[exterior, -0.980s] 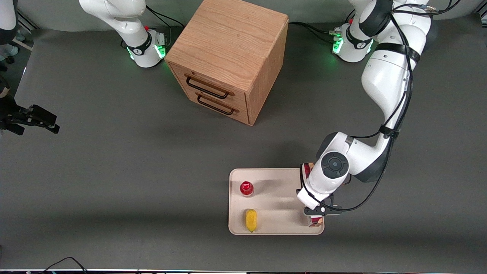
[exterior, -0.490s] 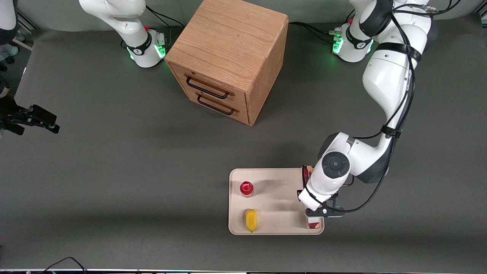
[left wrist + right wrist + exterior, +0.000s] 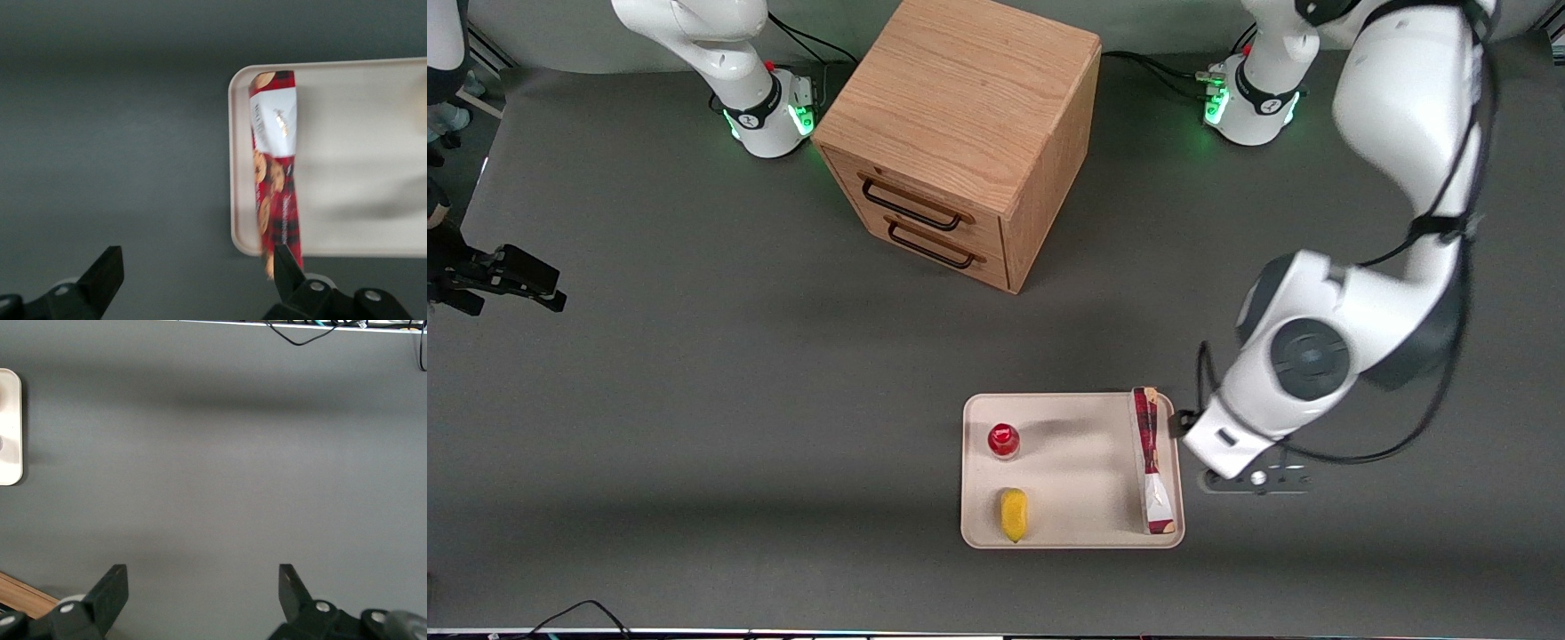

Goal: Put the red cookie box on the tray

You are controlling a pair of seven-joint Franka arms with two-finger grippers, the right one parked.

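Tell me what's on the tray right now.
On the tray: red cookie box along one short rim, a red-capped bottle, a yellow item. The gripper hangs open, nothing hidden.

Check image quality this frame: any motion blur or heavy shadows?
Front view: working arm's forearm slightly smeared, soft shadow bands across the table; red cookie box and tray sharp. Left wrist view: box and tray blurred; open gripper up off the tray, beside it.

This is a robotics lab: two white arms bolted by green-lit bases [image 3: 1249, 102] to a grey-matted tabletop [image 3: 694, 400], cables [image 3: 1156, 67] trailing off its edge, and staged props, a wooden drawer cabinet [image 3: 960, 133] and a cream tray [image 3: 1067, 533]. The working arm's hand [image 3: 1249, 478] hangs just beside the tray.
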